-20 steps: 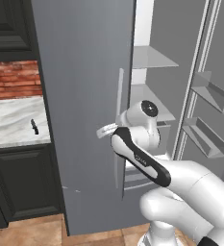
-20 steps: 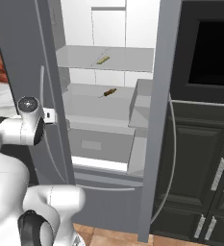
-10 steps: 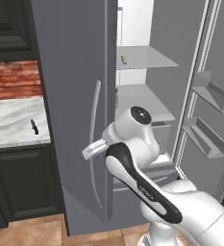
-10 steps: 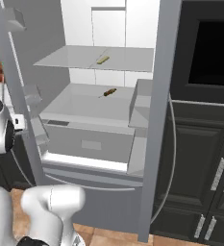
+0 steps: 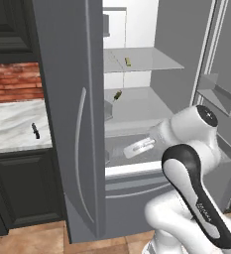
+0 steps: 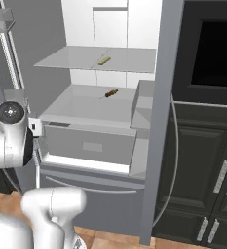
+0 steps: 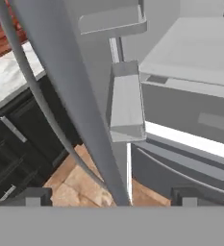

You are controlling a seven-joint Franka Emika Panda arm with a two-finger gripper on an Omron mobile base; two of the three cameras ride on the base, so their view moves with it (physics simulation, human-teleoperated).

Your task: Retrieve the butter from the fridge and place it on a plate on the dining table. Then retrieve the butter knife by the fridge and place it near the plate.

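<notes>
Fridge (image 6: 85, 141) open, butter (image 6: 104, 61) on shelf, gripper (image 7: 111, 194) spread wide (empty) — butter knife (image 5: 35, 131) on counter

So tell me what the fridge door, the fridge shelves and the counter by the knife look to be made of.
Fridge door: matte grey steel, judging by its even grey sheen. Shelves: thin pale grey sheets, glass or plastic, hard to tell. Counter: polished white-grey veined marble, or a stone-look top.

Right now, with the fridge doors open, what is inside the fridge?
Inside the fridge, the butter lies on the upper shelf, and a small brown item lies on the shelf below. Under that is a closed drawer; its contents are hidden.
</notes>
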